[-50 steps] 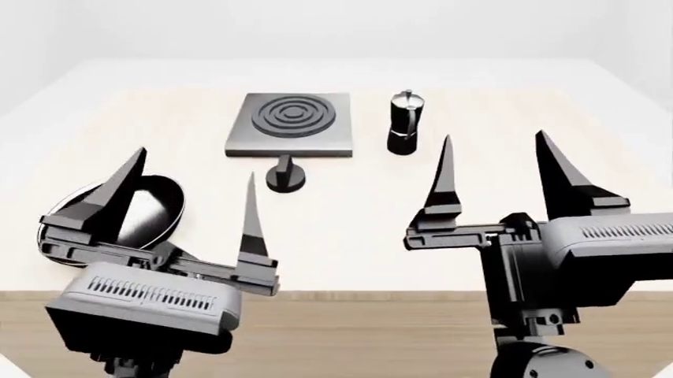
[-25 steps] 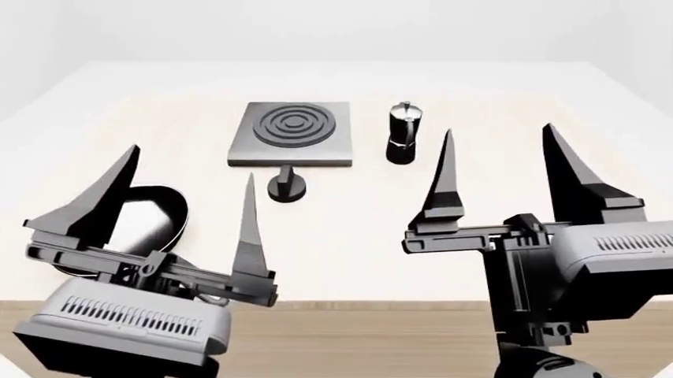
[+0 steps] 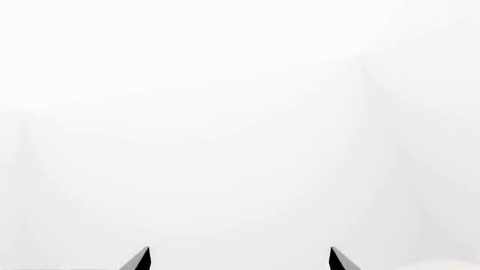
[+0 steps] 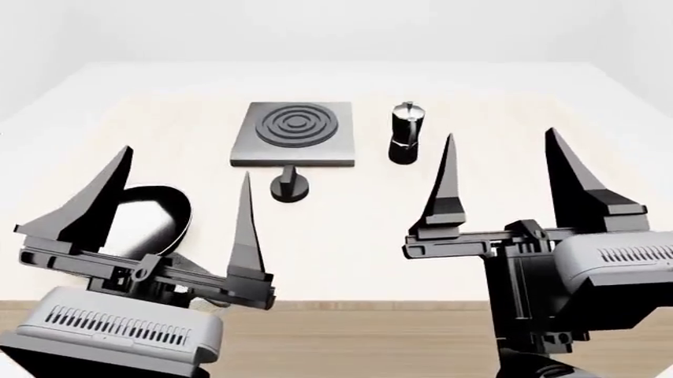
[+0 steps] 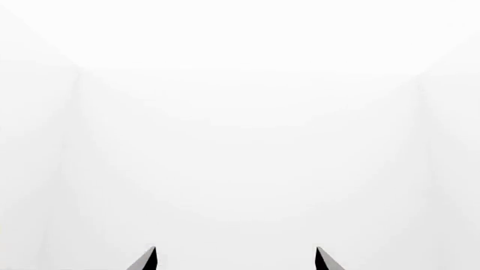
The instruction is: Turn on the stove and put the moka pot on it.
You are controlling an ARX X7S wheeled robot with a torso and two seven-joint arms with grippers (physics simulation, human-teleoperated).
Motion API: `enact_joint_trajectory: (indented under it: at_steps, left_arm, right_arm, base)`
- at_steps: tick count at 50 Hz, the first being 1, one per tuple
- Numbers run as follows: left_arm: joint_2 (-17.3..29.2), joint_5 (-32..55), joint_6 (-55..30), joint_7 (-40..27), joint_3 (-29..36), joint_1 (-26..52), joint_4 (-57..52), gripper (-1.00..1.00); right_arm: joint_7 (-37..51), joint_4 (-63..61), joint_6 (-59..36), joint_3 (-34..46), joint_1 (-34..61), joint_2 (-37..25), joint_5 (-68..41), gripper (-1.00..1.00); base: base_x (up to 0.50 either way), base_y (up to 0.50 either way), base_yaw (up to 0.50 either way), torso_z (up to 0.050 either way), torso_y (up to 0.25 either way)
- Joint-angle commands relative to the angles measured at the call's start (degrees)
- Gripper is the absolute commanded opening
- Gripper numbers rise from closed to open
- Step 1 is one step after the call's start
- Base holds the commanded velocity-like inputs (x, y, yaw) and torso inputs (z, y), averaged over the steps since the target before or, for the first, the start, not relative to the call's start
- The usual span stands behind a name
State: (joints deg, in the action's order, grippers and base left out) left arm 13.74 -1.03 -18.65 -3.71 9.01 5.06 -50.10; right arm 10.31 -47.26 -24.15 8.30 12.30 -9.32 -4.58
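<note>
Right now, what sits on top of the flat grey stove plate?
Nothing rests on the flat grey square stove plate; its ringed burner is bare. The small black moka pot with silver lid stands beside it, apart, on the table.

Both grippers — left gripper, right gripper (empty) — spread wide.
</note>
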Motion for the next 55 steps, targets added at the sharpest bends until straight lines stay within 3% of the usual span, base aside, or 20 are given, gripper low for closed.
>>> enact_joint_trajectory:
  at_steps: [1,22,35,55]
  left_arm:
    - [0.6,0.4,0.8,-0.8,0.2,-0.4,0.4,1.00]
    - [1.4,0.9,0.6,-2.1,0.8,-0.4,0.5,1.00]
    - [1.6,1.1,0.7,-3.0,1.1,-0.4,0.2,1.00]
    - [2.4,1.7,0.6,-4.1,1.2,-0.6,-0.1,1.00]
  right_arm:
    - [0.8,1.1,2.3,0.9,-1.2,-0.6,0.5,1.00]
    - [1.4,0.8,0.7,1.0,-0.6,-1.5,-1.2,1.00]
    - [1.2,3.1,5.1,0.5,-3.3,-1.2,-3.7,1.00]
    - [1.9,3.3,5.7,1.2,-3.3,-2.1,-4.0,1.00]
  base:
    - [0.00,0.25,0.00,0.000,0.000]
    - [0.00,0.31,0.00,0.000,0.000]
    - [0.01,0.00,0.00,0.000,0.000]
    - [0.27,-0.11,0.00,0.000,0.000]
